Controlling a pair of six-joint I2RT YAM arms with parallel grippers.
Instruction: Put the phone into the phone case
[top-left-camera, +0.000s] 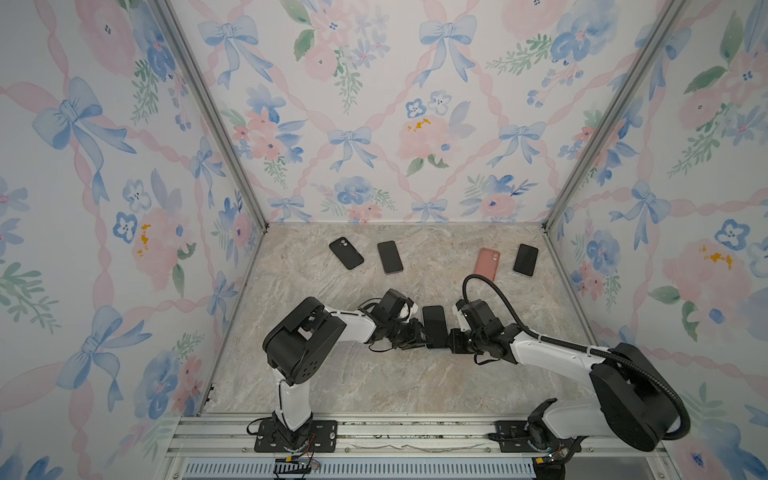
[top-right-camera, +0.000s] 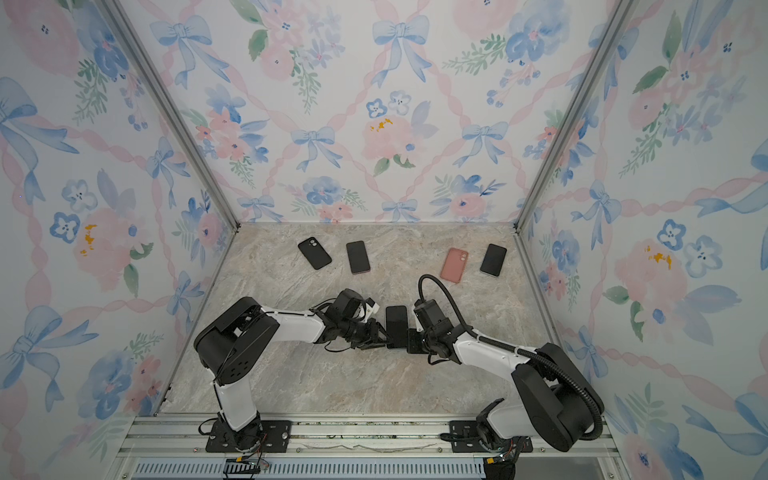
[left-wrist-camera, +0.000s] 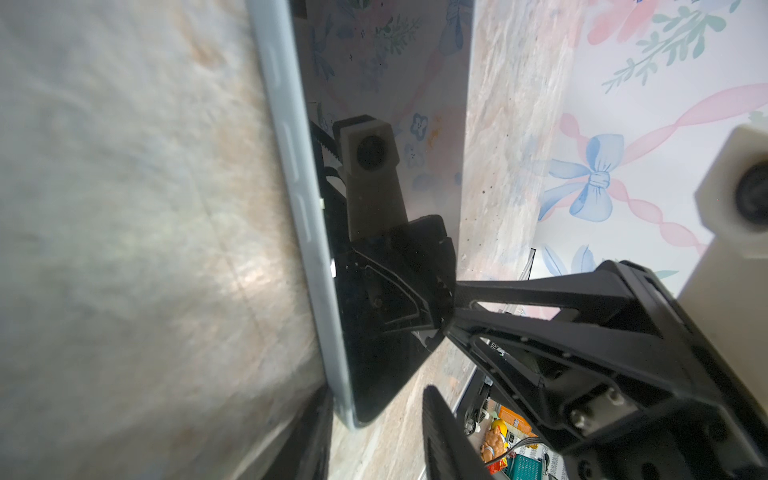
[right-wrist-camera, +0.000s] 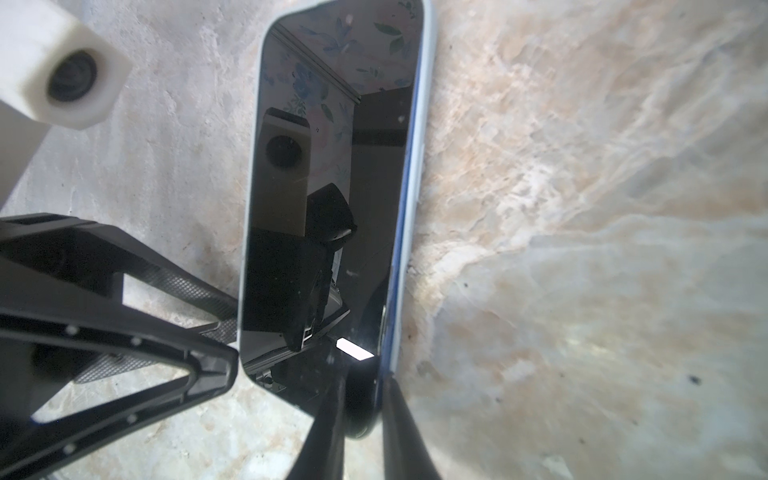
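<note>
The right gripper pinches one long side of the phone near the corner closest to the arm bases, with one finger on the glass and the other against the rim. The left gripper meets the opposite long side with its fingers spread, straddling that edge without clamping it. The phone is in the middle of the tabletop, between the two grippers, screen up, and its dark glass mirrors the floral wallpaper. It sits in a pale blue phone case, whose rim with raised button strips frames the glass. On the side the right gripper holds, a deeper blue band shows between glass and rim; whether that side is fully seated I cannot tell. Along the far edge lie a black case, a dark-screened phone, a salmon-pink case and a second dark-screened phone, all well apart from the grippers. Both of these cases lie back up, camera cutout showing, and whether either holds anything cannot be told.
</note>
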